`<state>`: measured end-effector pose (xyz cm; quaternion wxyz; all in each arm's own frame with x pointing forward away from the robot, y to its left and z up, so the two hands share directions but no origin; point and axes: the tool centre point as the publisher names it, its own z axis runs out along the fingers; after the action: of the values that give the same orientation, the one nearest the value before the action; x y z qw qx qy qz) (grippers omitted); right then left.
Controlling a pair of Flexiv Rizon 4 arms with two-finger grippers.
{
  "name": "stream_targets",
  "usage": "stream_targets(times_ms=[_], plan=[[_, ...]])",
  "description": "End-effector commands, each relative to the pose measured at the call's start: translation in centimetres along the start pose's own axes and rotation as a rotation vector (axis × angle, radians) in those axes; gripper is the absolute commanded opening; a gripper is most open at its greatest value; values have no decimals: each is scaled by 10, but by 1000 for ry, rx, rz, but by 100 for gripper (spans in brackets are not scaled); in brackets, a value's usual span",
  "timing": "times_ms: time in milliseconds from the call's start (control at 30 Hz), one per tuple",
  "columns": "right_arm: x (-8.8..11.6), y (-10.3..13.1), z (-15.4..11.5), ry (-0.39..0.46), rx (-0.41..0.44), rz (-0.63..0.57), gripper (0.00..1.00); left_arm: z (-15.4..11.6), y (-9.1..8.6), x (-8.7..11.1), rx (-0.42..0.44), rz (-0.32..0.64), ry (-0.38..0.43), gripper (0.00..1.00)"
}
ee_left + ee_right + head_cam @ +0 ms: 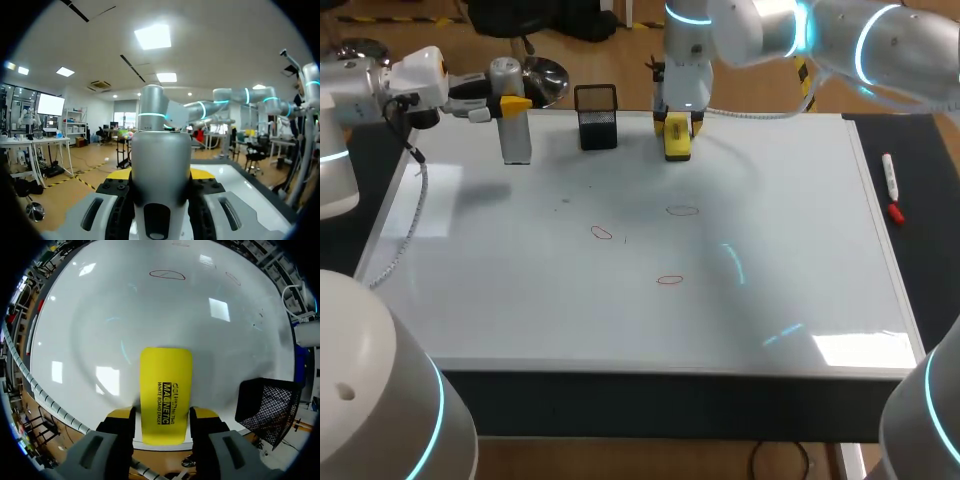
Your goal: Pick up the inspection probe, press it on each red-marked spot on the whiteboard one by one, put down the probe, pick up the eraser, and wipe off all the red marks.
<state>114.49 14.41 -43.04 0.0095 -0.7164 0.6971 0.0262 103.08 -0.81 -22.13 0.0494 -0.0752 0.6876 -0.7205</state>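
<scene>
Our right gripper is closing on the eraser at upper centre, 3 red marks lying below it mid-frame, while our left gripper clamps the inspection probe.

It is a robotics lab: the left arm and right arm, grey with cyan light rings, flank a whiteboard on the surface.

three red marks, one probe, one eraser, one mesh basket, one marker.
</scene>
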Motion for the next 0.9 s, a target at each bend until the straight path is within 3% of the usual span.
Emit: stream_targets(times_ms=[33, 100, 467, 900], plan=[[1, -3, 3, 9, -10, -1, 23, 0, -1, 1, -1, 1, -3, 0], [3, -3, 2, 18, -16, -3, 0, 0, -1, 1, -1, 1, -3, 0], [11, -8, -21, 41, -50, 79, 0, 0, -1, 1, -1, 1, -3, 0], [29, -21, -75, -34, -40, 289, 0, 0, -1, 1, -1, 1, -3, 0]])
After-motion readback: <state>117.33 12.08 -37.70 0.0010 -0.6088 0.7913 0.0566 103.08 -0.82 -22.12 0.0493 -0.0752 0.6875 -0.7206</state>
